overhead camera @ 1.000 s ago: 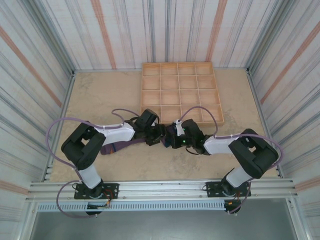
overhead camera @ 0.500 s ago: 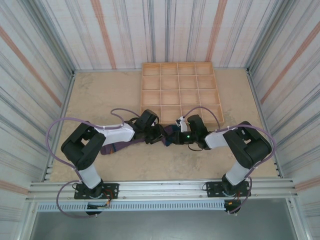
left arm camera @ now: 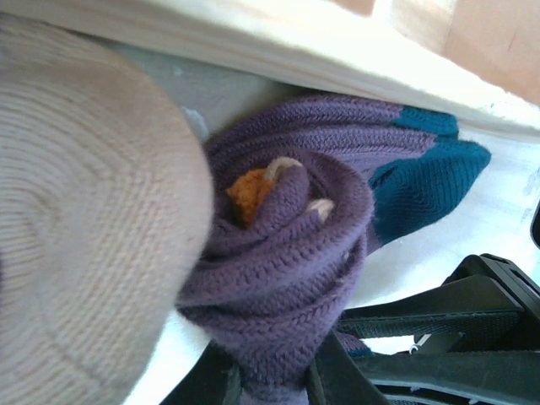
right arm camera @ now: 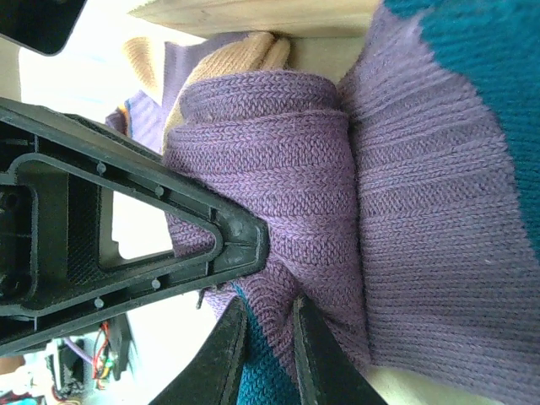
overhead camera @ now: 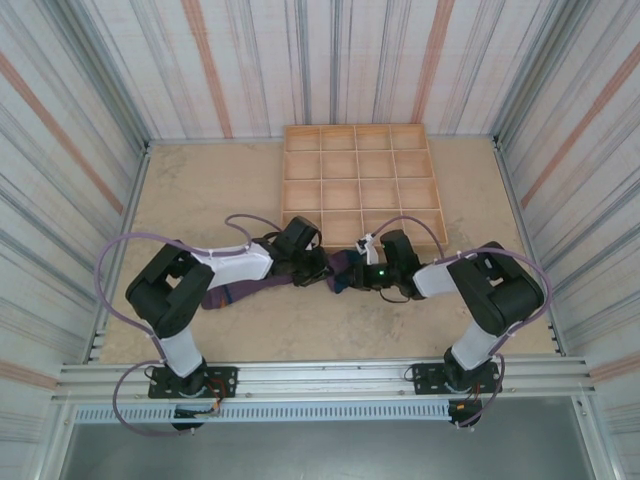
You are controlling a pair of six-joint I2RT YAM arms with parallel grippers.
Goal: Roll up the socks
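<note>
Socks [left arm camera: 278,253] look soft and springy, both your jaws clenched on them mid-roll, so pinch across the thick purple middle, never the loose teal edges.

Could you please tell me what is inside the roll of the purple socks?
At the centre of the rolled socks, an orange patch and peach edges show; deeper turns are covered by purple knit.

Soft even light from above, faint shadows, wrist views blown out white, close foreground blurred
</note>
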